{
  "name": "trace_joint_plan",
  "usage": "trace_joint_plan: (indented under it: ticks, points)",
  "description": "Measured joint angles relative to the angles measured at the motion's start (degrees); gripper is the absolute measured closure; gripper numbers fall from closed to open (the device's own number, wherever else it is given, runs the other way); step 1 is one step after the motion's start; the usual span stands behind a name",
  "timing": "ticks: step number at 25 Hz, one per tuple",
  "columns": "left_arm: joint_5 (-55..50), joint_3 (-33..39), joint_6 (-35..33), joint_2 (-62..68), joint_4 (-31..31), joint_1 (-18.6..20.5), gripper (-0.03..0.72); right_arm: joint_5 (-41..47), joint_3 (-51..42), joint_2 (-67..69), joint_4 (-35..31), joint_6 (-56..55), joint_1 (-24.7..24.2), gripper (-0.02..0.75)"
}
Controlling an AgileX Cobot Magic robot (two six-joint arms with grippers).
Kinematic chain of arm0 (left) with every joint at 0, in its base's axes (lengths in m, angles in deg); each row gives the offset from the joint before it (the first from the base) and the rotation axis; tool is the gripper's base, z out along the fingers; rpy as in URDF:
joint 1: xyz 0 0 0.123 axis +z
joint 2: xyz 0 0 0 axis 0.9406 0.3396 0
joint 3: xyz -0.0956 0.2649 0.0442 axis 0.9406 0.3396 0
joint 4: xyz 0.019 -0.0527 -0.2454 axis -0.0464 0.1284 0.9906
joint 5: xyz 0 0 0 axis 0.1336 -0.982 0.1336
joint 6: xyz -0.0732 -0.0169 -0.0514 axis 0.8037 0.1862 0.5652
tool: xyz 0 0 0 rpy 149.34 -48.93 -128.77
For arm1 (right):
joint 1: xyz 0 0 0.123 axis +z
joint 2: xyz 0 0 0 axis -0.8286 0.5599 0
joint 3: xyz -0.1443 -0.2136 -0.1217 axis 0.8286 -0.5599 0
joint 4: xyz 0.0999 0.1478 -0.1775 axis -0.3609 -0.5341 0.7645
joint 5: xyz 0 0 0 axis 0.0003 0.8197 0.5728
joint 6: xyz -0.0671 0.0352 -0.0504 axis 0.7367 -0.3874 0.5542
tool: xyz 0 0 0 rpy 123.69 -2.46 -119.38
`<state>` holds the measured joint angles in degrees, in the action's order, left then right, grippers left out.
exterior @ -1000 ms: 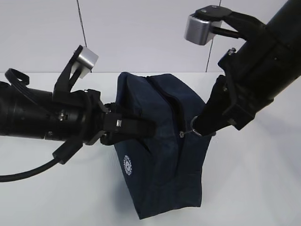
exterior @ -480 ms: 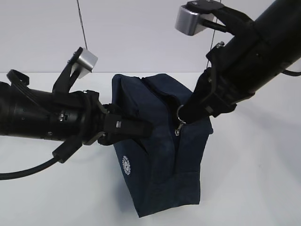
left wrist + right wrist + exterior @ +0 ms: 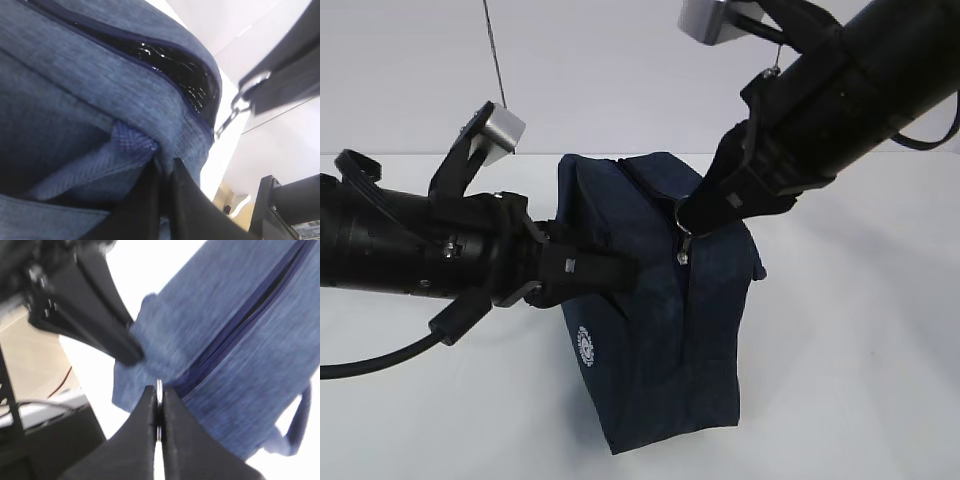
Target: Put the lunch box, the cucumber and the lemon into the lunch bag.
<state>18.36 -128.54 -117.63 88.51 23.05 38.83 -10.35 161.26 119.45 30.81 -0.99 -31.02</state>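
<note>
- The lunch bag (image 3: 655, 300) stands upright in the middle of the white desk (image 3: 860, 380), between the two arms; its zipper track (image 3: 650, 185) runs along the top and down the right corner.
- The left tool (image 3: 605, 272) is clenched on a fold of navy fabric at the bag's left side; in the left wrist view the fingers (image 3: 165, 200) pinch that woven tab, bracing the bag.
- The right tool (image 3: 692, 218) is clenched on the metal ring pull (image 3: 159, 407), the ring squeezed flat between the two black fingers, at the top right corner of the bag.
- The step in hand appears to be working the zipper; the left wrist view shows a slit with shiny lining (image 3: 170, 60), so the bag is partly open.
- To do it well: draw the ring along the line of the track, not away from the bag, so the slider does not jam or the ring slip out.
- Keep the left grip firm and opposed to the pull, or the bag will tilt and drag.
- Lunch box, cucumber and lemon are not in view.
</note>
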Motion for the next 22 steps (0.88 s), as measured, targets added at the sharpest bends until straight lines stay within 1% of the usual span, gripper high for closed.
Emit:
trace_joint_plan:
  ticks: [6, 12, 19, 22]
  points:
    - [0.1, 0.0, 0.0, 0.0, 0.0, 0.0, 0.693, -2.3, 1.8, 0.9, -0.1, 0.0, 0.0, 0.730]
    - [0.9, 0.0, 0.0, 0.0, -0.4, 0.0, 0.693, -4.2, 2.0, 3.8, -2.6, 0.8, 0.0, 0.730]
    - [1.3, 0.0, -0.2, 0.0, -0.6, 0.0, 0.693, -12.8, 2.0, 4.6, -4.2, 1.1, 0.0, 0.730]
    - [1.3, 0.0, -0.9, 0.0, -0.7, 0.0, 0.693, -14.3, 2.0, 6.2, -4.8, 2.2, 0.0, 0.730]
